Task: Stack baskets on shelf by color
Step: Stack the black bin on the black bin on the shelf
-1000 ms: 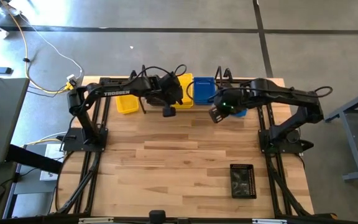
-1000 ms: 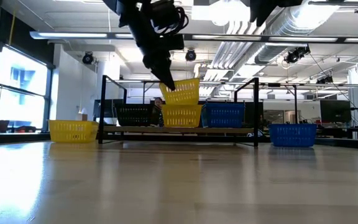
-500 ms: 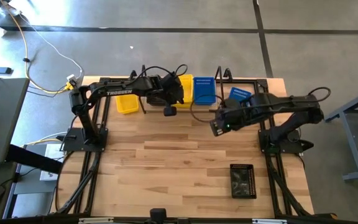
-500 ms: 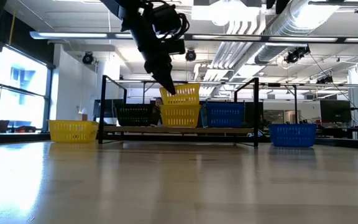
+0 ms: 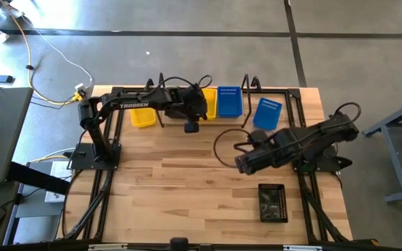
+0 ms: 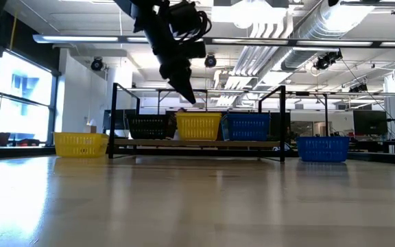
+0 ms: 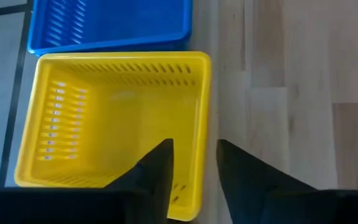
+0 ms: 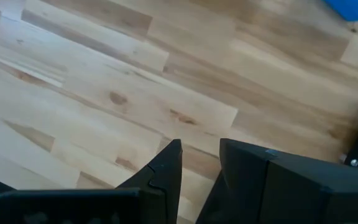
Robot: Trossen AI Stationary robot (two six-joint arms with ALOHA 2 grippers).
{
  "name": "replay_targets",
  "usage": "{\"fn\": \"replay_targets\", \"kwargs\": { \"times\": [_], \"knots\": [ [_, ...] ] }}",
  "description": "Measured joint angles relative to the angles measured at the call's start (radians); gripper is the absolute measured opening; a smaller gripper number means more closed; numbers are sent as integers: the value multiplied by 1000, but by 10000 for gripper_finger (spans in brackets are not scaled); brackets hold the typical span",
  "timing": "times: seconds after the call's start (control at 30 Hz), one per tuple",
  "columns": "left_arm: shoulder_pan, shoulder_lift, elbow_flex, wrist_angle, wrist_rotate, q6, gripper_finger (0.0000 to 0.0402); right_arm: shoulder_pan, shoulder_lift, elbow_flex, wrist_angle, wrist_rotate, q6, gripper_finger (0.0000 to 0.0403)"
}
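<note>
Yellow stack (image 6: 198, 126): seated level on the shelf (image 6: 197, 143), between black basket (image 6: 147, 127) and blue basket (image 6: 246, 126); a moment ago the upper basket was tilted.
Left gripper (image 7: 194, 163): released, raised over the stack's near rim.
Right gripper (image 5: 243, 164): drawn back over bare counter (image 5: 187, 181); empty.
Room: open counter before the shelf; loose yellow basket (image 5: 142, 117), blue basket beside the shelf (image 5: 269, 112), lone black basket (image 5: 271, 202) remain.

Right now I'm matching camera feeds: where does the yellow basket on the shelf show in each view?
High view: yellow basket at top centre, partly under the left arm.
Low view: centre, on the shelf.
Left wrist view: fills much of the left half, just ahead of the left tool.
Right wrist view: not in it.
Shared landmark: the blue basket beside it.
</note>
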Motion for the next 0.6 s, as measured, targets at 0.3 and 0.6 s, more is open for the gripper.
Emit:
{"fn": "replay_targets", "kwargs": {
  "times": [0.3,0.6],
  "knots": [
    [-29,-19,71,-109,-13,-25,146,78,17,-87,0,-39,131,94],
    [-42,-40,203,-281,-23,-17,146,160,8,-242,-1,-173,302,94]
  ]
}}
